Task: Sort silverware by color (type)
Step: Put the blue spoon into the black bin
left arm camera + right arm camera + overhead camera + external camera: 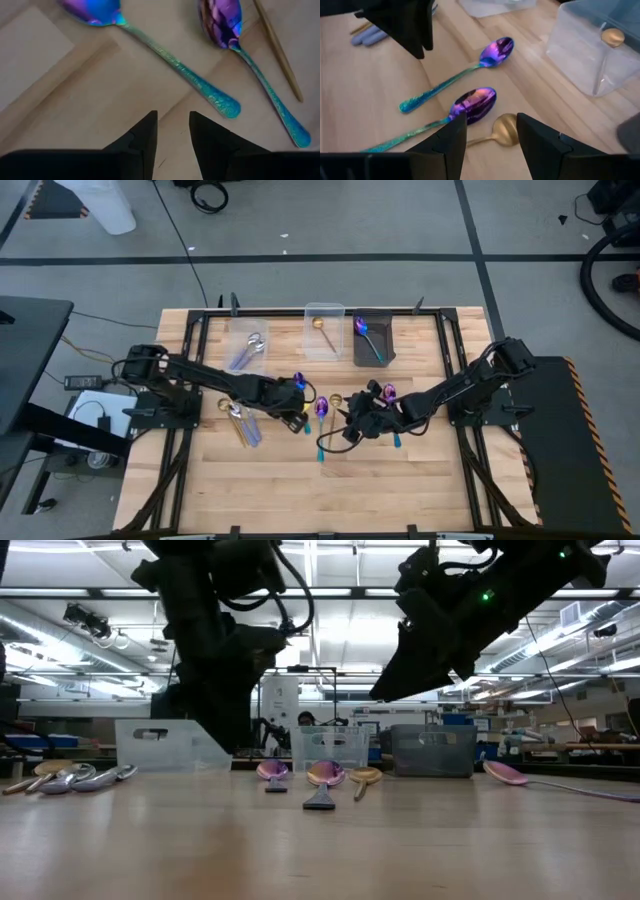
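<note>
Two iridescent purple-blue spoons with teal handles (175, 65) (260, 70) lie flat on the wooden table (280, 480), beside a gold spoon (502, 127). My left gripper (172, 131) hovers open just short of the first spoon's handle end and touches nothing. My right gripper (490, 137) stands open over the gold spoon's bowl, near the second iridescent bowl (475, 105). A third iridescent spoon (392, 415) lies under the right arm. Silver spoons and a gold one (240, 422) lie at the left.
Three bins stand along the far edge: a clear one (248, 345) with silver spoons, a clear one (324, 315) with a gold spoon, and a dark one (372, 340) with an iridescent spoon. The two grippers are close together at mid-table. The near half of the table is bare wood.
</note>
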